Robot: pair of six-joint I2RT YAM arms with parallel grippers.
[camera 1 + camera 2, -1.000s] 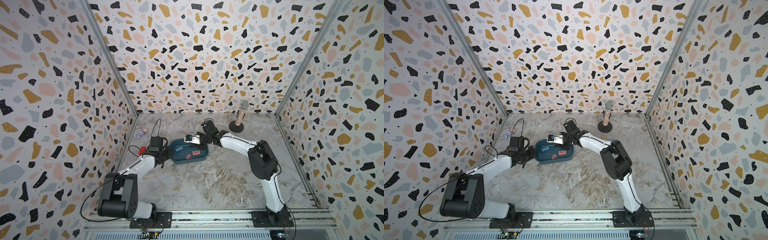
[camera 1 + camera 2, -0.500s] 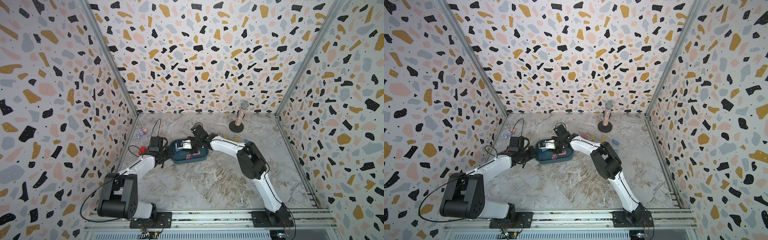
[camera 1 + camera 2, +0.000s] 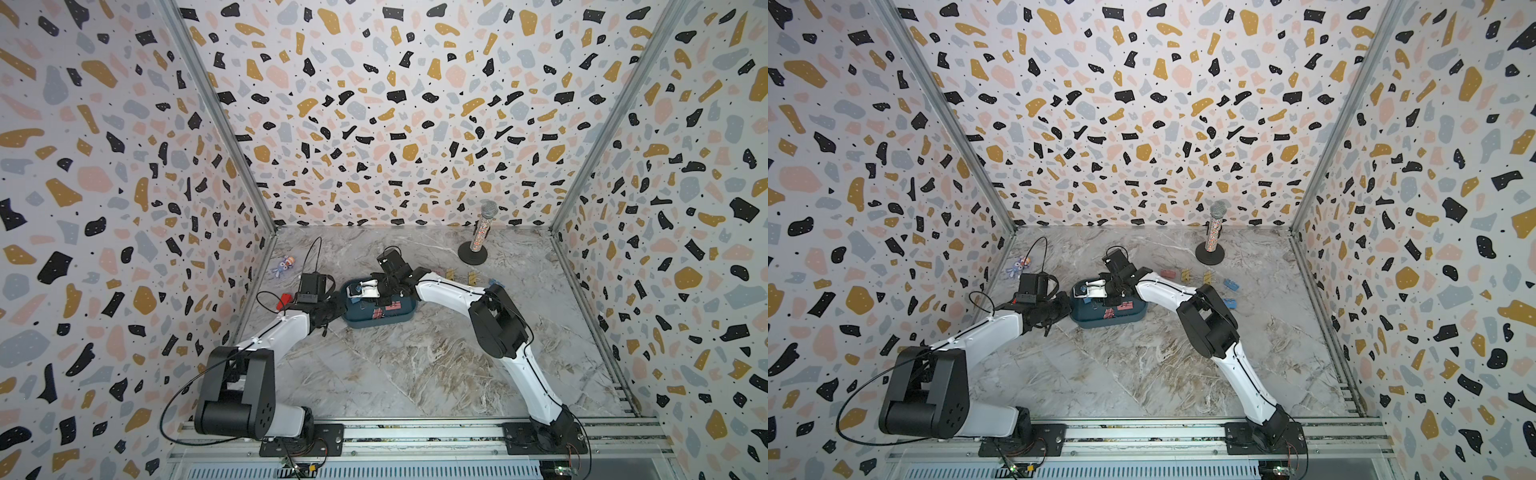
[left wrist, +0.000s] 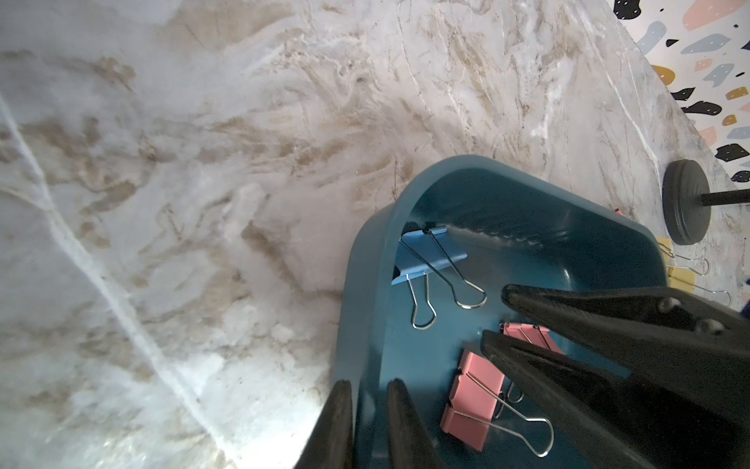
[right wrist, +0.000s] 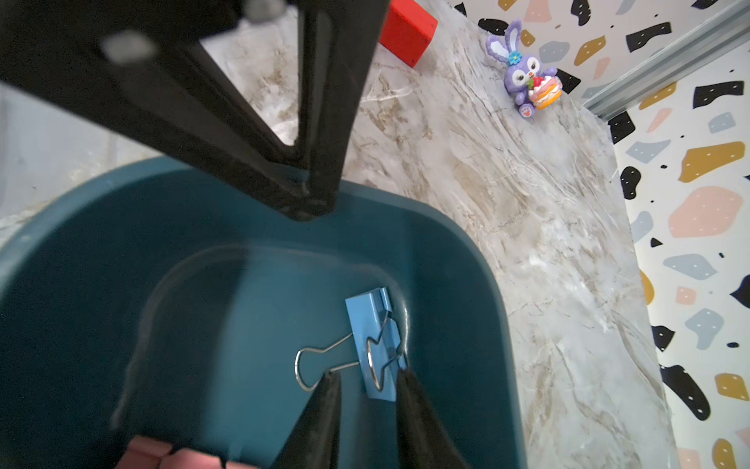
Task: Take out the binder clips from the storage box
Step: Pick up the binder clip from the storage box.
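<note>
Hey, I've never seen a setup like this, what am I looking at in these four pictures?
Two robot arms stand on a rail beside a marble table. Two pictures come from two cameras overhead; the other two from small cameras on the arms' wrists. The left claw is shut on the rim of a teal box. The right claw is inside it, open above a blue clip. The box also holds pink clips; a few more clips lie out on the table. A red block, a bunny toy and a microphone sit off to the side.
</note>
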